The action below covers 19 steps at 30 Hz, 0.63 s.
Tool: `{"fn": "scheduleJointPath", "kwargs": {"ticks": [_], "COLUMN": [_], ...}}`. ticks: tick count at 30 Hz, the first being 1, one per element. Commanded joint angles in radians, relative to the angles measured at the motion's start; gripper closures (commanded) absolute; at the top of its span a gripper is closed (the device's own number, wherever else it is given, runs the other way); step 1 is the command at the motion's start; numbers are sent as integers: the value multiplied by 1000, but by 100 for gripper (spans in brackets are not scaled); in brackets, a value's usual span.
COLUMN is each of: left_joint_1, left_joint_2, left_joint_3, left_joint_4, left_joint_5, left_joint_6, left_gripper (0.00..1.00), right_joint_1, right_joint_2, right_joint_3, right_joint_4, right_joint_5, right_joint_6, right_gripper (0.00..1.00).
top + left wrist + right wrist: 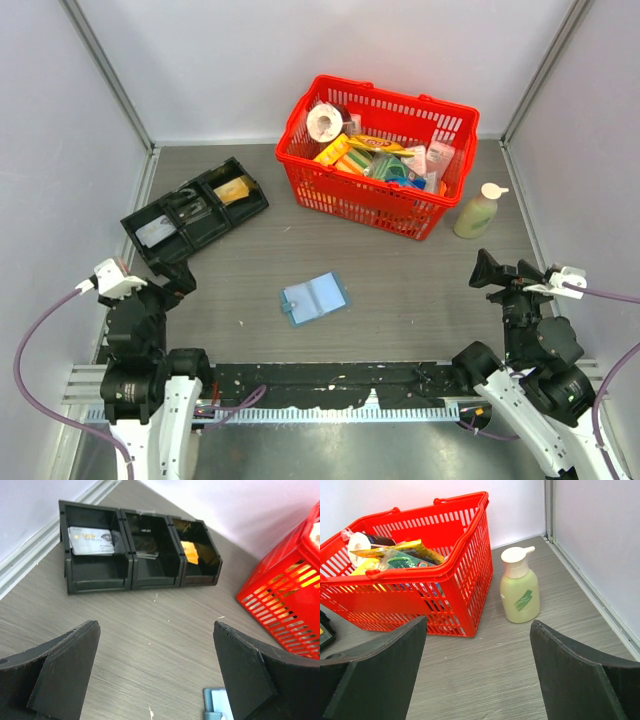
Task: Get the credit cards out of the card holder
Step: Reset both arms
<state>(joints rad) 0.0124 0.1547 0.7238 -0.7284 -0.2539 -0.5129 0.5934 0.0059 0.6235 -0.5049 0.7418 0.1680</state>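
Observation:
The blue card holder [314,298] lies open and flat on the table's middle; its corner shows in the left wrist view [216,702]. A silvery-grey credit card [157,232] lies in the left compartment of the black tray [183,231], also in the left wrist view [92,540]. An orange-tan credit card [234,189] lies in the right compartment, also in the left wrist view [189,552]. My left gripper [178,276] is open and empty near the tray's front. My right gripper [486,272] is open and empty at the right, away from the holder.
A red basket [436,200] of packaged goods stands at the back, also in the right wrist view [445,580]. A pale green pump bottle [479,210] stands to its right, also in the right wrist view [519,591]. Grey walls enclose the table.

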Motion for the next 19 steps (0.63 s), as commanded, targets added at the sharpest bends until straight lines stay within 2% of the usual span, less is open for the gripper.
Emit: {"fn": "scheduleJointPath", "kwargs": {"ticks": [1,6,19], "left_joint_1": [-3,-45,-49], "left_joint_2": [-1,-4,-4], "left_joint_3": [-20,-23,-29], "left_joint_4": [-14,-14,6], "left_joint_5": [-38,-24,31], "left_joint_6": [4,-1,8], "left_gripper": [0,0,0], "right_joint_1": [-4,-6,-10], "right_joint_2": [-3,-1,-1], "right_joint_3": [-2,-5,-11], "right_joint_4": [14,17,26], "right_joint_5": [50,56,37], "right_joint_6": [8,11,1], "right_gripper": [12,12,12]}}
